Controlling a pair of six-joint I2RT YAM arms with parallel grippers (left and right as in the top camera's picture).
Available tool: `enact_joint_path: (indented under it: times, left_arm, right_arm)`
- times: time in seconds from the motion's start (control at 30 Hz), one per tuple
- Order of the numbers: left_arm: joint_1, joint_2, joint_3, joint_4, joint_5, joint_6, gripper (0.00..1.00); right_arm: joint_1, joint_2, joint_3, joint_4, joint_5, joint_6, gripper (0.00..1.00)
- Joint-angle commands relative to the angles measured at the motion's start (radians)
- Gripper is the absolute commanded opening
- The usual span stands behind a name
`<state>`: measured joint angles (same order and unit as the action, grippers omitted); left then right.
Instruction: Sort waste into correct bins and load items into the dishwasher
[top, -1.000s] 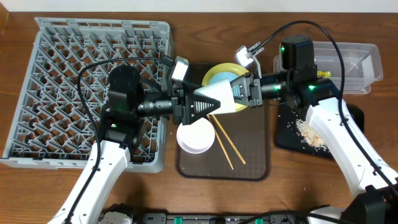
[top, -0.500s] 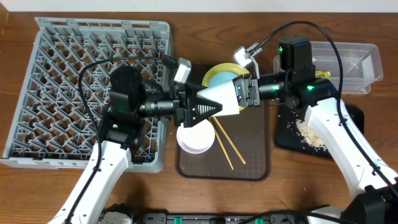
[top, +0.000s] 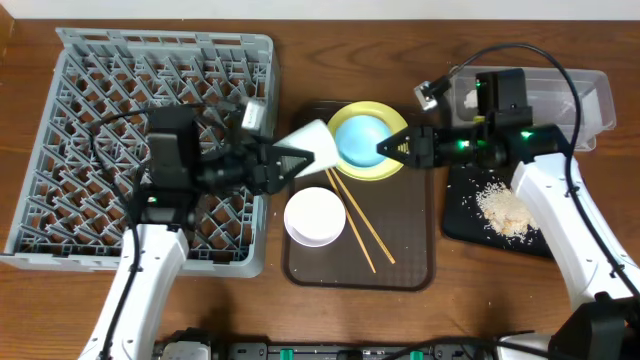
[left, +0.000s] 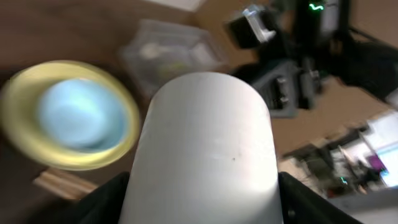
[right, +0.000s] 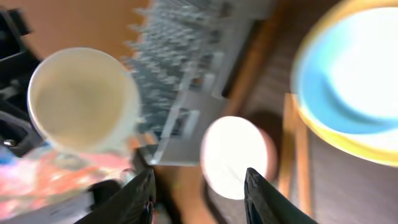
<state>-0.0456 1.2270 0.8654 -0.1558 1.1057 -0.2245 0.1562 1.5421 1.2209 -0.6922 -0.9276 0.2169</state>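
Note:
My left gripper (top: 290, 160) is shut on the small white cup (top: 314, 146) and holds it in the air between the grey dish rack (top: 110, 110) and the brown tray. The cup fills the left wrist view (left: 205, 143). My right gripper (top: 393, 149) is open and empty over the right rim of the yellow plate (top: 350, 172), which holds the light-blue bowl (top: 362, 138). In the right wrist view the cup's open mouth (right: 81, 96) faces me. The white bowl (top: 315, 217) and two chopsticks (top: 362, 228) lie on the tray. Rice crumbs (top: 503, 212) lie on the black tray (top: 465, 225).
The dark brown serving tray (top: 410, 260) sits in the middle, between the rack and the black tray. The clear tub (top: 570, 105) stands at the back right, partly hidden behind my right arm. The rack's near right corner (top: 250, 250) stands just short of the serving tray's side.
Both grippers met at the cup before. Now my right gripper has let go and drawn back right, and my left gripper has pulled the cup left toward the rack.

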Motion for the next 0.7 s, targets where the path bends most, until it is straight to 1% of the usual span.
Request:
enact_joint_path:
  times: [0.0, 0.1, 0.13, 0.2, 0.3, 0.4, 0.53, 0.67]
  left_arm:
    - [0.056, -0.03, 0.016, -0.074, -0.142, 0.127, 0.28]
    - [0.12, -0.077, 0.017, -0.187, -0.331, 0.146, 0.27]
    - [0.133, -0.089, 0.019, -0.207, -0.364, 0.146, 0.27]
    - [0.175, -0.129, 0.032, -0.285, -0.478, 0.145, 0.27]
    - [0.23, -0.174, 0.069, -0.423, -0.647, 0.146, 0.24]
    - [0.279, -0.197, 0.102, -0.566, -0.806, 0.145, 0.24]
    - [0.317, -0.182, 0.106, -0.697, -0.865, 0.145, 0.24]
    - [0.319, -0.123, 0.106, -0.737, -0.886, 0.145, 0.24]
  right_arm:
    - [-0.027, 0.0, 0.013, -0.033, 0.123, -0.07, 0.44]
    - [-0.046, 0.0, 0.049, -0.122, 0.218, -0.105, 0.42]
    - [-0.048, 0.0, 0.058, -0.143, 0.241, -0.116, 0.42]
    - [-0.055, 0.0, 0.094, -0.218, 0.32, -0.153, 0.42]
    - [-0.064, 0.0, 0.148, -0.321, 0.424, -0.195, 0.42]
    - [-0.07, 0.0, 0.193, -0.401, 0.507, -0.216, 0.42]
    - [-0.071, 0.0, 0.207, -0.437, 0.538, -0.22, 0.43]
    - [-0.071, 0.0, 0.207, -0.445, 0.538, -0.223, 0.43]
